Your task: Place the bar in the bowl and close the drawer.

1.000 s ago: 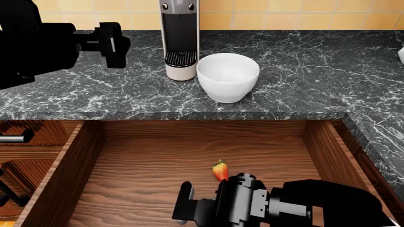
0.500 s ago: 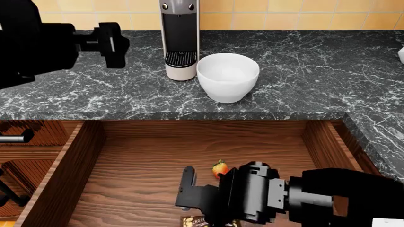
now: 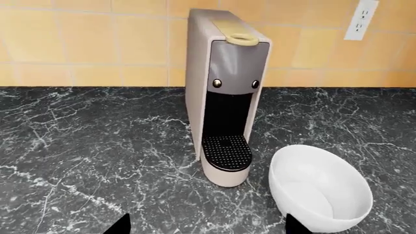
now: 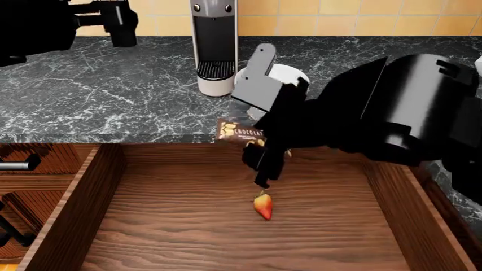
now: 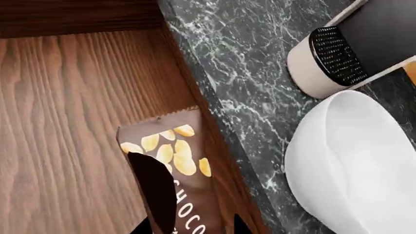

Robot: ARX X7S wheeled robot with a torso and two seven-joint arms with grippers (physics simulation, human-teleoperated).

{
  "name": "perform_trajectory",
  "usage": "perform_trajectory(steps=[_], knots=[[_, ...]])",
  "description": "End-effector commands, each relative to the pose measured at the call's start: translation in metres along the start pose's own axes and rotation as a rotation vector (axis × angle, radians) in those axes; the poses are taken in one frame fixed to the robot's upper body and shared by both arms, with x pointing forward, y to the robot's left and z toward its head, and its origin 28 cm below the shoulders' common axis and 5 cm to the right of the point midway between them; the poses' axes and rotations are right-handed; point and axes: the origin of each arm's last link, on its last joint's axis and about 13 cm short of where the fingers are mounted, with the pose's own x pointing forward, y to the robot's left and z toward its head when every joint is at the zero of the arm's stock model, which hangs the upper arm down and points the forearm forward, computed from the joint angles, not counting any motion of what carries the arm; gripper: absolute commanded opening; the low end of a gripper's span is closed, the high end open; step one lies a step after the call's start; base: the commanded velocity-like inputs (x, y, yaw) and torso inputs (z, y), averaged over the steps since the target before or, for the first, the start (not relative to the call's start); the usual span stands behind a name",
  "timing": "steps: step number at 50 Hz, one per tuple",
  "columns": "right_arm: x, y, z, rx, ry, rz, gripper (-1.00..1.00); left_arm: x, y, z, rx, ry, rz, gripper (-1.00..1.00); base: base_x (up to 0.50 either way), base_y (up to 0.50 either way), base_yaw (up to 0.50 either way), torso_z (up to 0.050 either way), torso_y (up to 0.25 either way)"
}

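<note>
My right gripper [image 4: 260, 134] is shut on the bar [image 4: 238, 132], a brown wrapper with yellow nut pictures and white lettering. It holds the bar in the air over the counter's front edge, just in front of the bowl [image 4: 290, 72], which the arm largely hides. In the right wrist view the bar [image 5: 179, 161] sits between the black fingers [image 5: 156, 195], with the white bowl [image 5: 357, 161] close beside it. The wooden drawer [image 4: 83, 209] stands pulled out below. My left gripper [image 4: 119, 21] hovers open over the counter at the far left, its fingertips [image 3: 120, 226] wide apart, facing the bowl [image 3: 320, 187].
A coffee machine [image 4: 214, 45] stands on the dark marble counter [image 4: 113, 101] right beside the bowl. A small red strawberry [image 4: 263, 206] lies on the drawer floor. A silver drawer handle [image 4: 17, 165] shows at the left. The counter turns toward me at the right [image 4: 452, 164].
My right arm has risen out of the drawer with the bar in its grip, up to the counter edge by the bowl. The left gripper has moved slightly back.
</note>
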Motion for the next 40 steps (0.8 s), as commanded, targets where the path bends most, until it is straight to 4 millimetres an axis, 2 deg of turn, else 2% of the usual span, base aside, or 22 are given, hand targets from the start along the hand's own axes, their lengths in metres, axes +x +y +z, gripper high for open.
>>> perform_trajectory(steps=[1, 6, 11, 15, 21, 40], knots=[[-0.051, -0.069, 0.048, 0.122, -0.16, -0.289, -1.0, 0.021, 0.015, 0.038, -0.03, -0.069, 0.108, 1.0, 0.0, 0.0, 0.0, 0.0, 0.0], [-0.056, -0.099, 0.068, 0.233, -0.213, -0.405, -1.0, 0.038, 0.02, 0.054, -0.036, -0.086, 0.188, 1.0, 0.0, 0.0, 0.0, 0.0, 0.0], [-0.046, -0.126, 0.071, 0.347, -0.184, -0.549, -1.0, 0.063, 0.024, 0.06, -0.008, -0.089, 0.321, 1.0, 0.0, 0.0, 0.0, 0.0, 0.0], [-0.043, -0.127, 0.066, 0.404, -0.193, -0.647, -1.0, 0.071, 0.026, 0.054, -0.006, -0.102, 0.363, 1.0, 0.0, 0.0, 0.0, 0.0, 0.0], [-0.039, -0.127, 0.062, 0.429, -0.173, -0.693, -1.0, 0.075, 0.025, 0.051, -0.008, -0.107, 0.412, 1.0, 0.0, 0.0, 0.0, 0.0, 0.0], [-0.03, -0.122, 0.066, 0.426, -0.179, -0.71, -1.0, 0.071, 0.027, 0.058, 0.028, -0.133, 0.466, 1.0, 0.0, 0.0, 0.0, 0.004, -0.247]])
